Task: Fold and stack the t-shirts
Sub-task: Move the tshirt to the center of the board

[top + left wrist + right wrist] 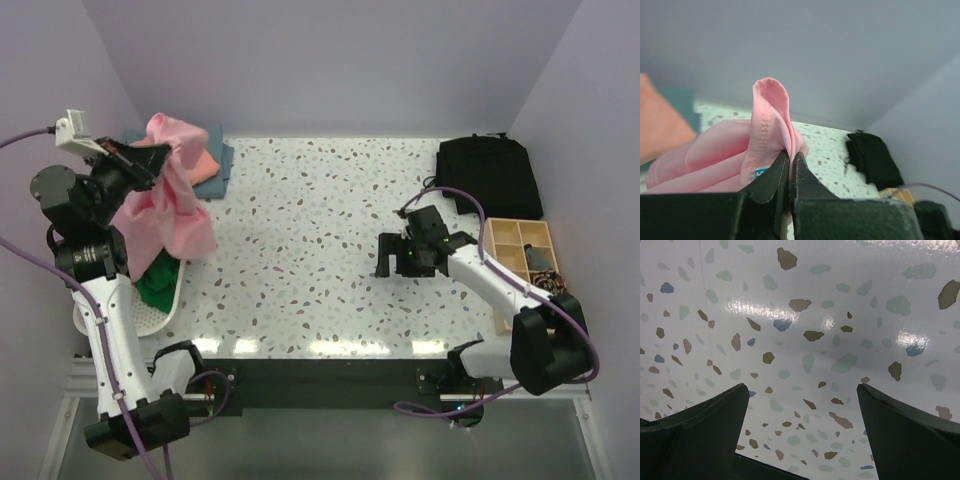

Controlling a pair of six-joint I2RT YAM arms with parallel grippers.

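Top external view: orange shirt (205,163) and grey-blue shirt (226,168) seen folded, stacked at desk (320,250) far left. Raised pink shirt (165,210) pinched by closed left fingers (769,182). Unfolded green shirt (158,285) noted in basket (150,322). Nothing held in wide-spread right fingers (695,430).

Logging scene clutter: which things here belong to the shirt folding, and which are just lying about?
Job: pink t-shirt, pinched in the left pincer; salmon-orange t-shirt; grey-blue t-shirt; green t-shirt in white basket.
Lying about: black fabric bundle; wooden compartment tray.
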